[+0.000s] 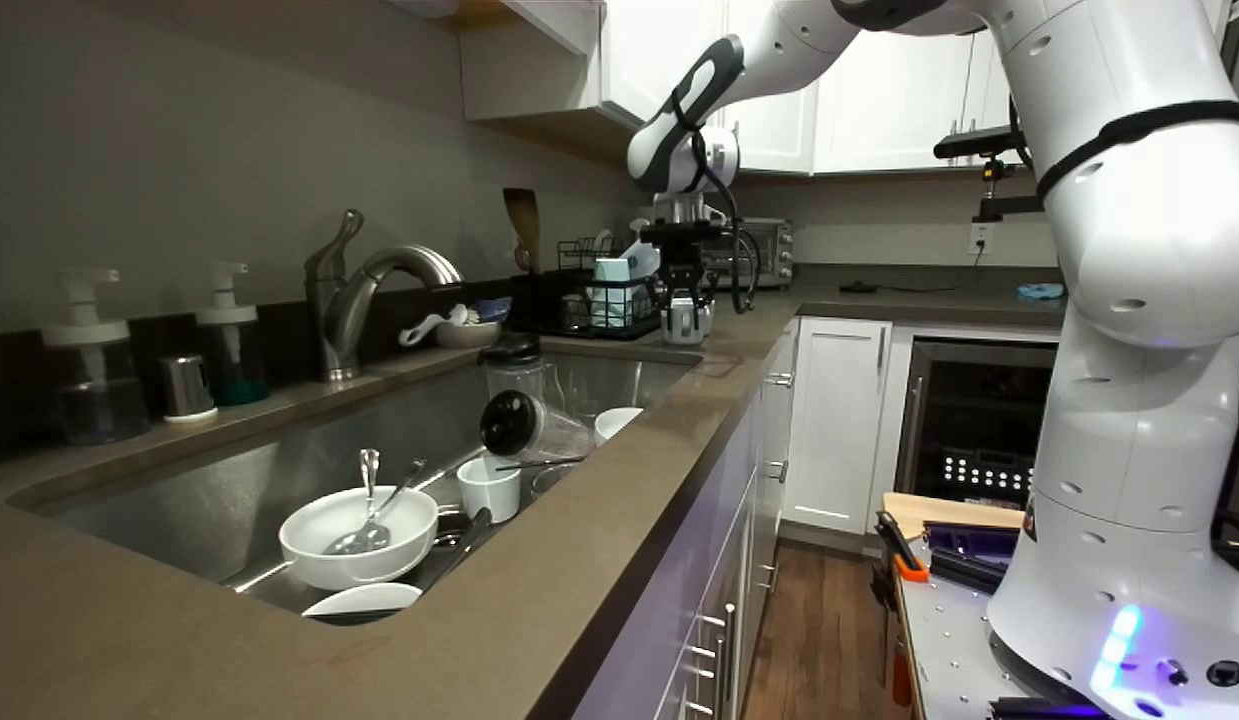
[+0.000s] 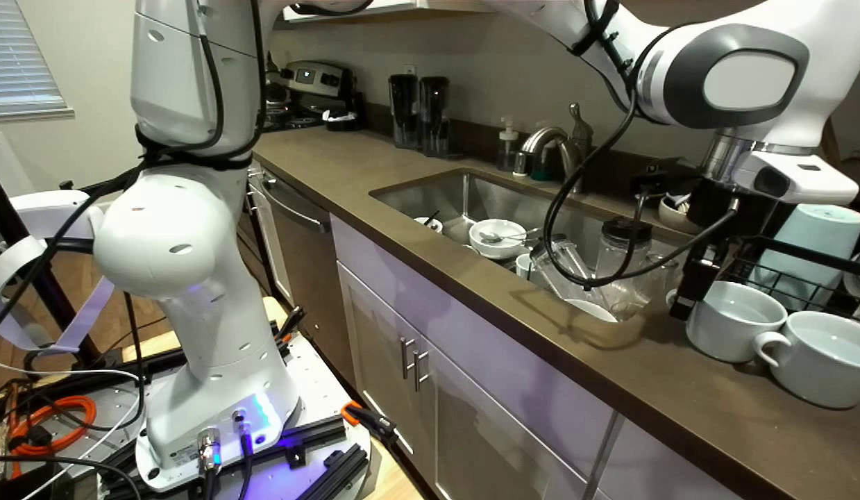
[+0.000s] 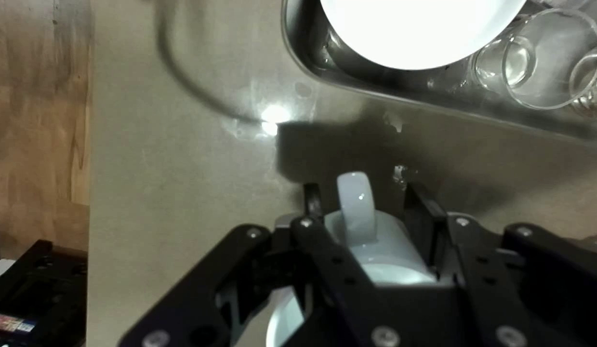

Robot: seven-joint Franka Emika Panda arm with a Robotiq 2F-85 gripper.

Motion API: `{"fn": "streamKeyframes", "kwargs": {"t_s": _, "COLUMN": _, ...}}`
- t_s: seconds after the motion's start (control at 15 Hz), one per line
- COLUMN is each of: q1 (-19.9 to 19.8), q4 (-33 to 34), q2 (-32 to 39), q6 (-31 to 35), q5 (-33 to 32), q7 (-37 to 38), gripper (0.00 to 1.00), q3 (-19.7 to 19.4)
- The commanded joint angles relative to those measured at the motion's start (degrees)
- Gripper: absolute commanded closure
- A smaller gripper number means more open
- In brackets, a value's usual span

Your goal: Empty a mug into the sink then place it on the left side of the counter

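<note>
Leftmost in an exterior view, the counter runs away past the sink; I judge both the emptying and the setting-down on the left undone. Further right — beyond the sink's end — the mug stands upright on the counter, a second mug just beside it (I take the first as mine, since I straddle it). In the wrist view my gripper is partly open: one finger left of the handle, one right, though whether either touches the mug I can't tell. My own dark links cover much of its mouth there. Any liquid inside I can't make out, and in an exterior view the right edge cuts off the second mug.
</note>
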Motion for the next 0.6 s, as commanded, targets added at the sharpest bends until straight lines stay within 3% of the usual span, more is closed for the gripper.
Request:
{"fn": "streamKeyframes", "kwargs": {"t_s": 0.0, "q1": -0.01, "q4": -0.96, "q2": -1.36, "q6": -0.58, "q5": 0.27, "q7": -0.91, "gripper": 0.69, "q3": -0.25}}
{"fn": "streamKeyframes", "kwargs": {"t_s": 0.07, "q1": -0.01, "q4": -1.03, "q2": -1.36, "q6": -0.51, "q5": 0.29, "q7": -0.96, "gripper": 0.58, "q3": -0.24}}
{"fn": "streamKeyframes", "kwargs": {"t_s": 0.4, "q1": -0.10, "q4": -1.17, "q2": -1.15, "q6": -0.49, "q5": 0.50, "q7": -1.07, "gripper": 0.52, "q3": -0.19}}
{"fn": "streamKeyframes", "kwargs": {"t_s": 0.53, "q1": -0.10, "q4": -1.27, "q2": -1.06, "q6": -0.45, "q5": 0.42, "q7": -1.05, "gripper": 0.42, "q3": -0.23}}
